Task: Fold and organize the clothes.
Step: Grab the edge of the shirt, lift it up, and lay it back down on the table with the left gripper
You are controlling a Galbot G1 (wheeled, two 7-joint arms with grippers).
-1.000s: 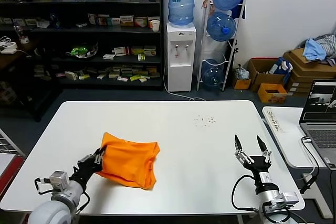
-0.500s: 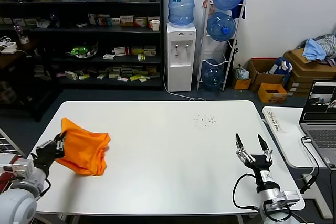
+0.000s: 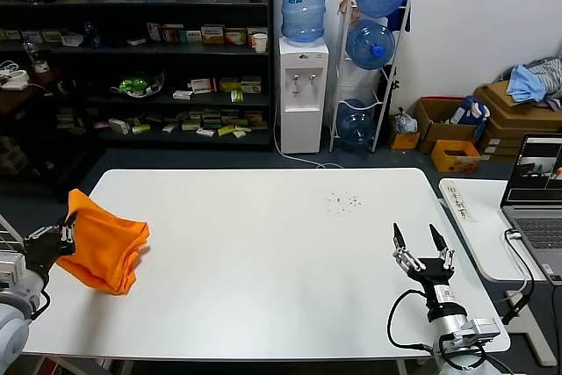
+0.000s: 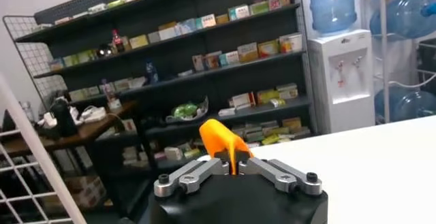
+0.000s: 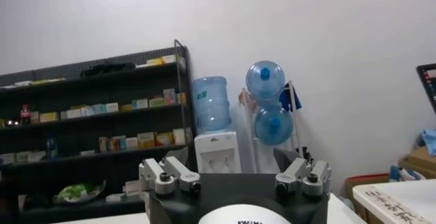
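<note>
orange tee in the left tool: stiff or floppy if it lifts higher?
Probably floppy: the orange T-shirt sags in soft folds from the left tool, pinched at one edge. Likely light, since that small pinch carries it. It would probably drape and swing rather than keep any fold.

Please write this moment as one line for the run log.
left gripper: shut on orange T-shirt, at table's left edge | right gripper: open, idle near right

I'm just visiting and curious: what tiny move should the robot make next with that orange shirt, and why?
Probably open the left claw: it pinches the bunched orange T-shirt at the table's left edge. The right claw waits, open.
</note>
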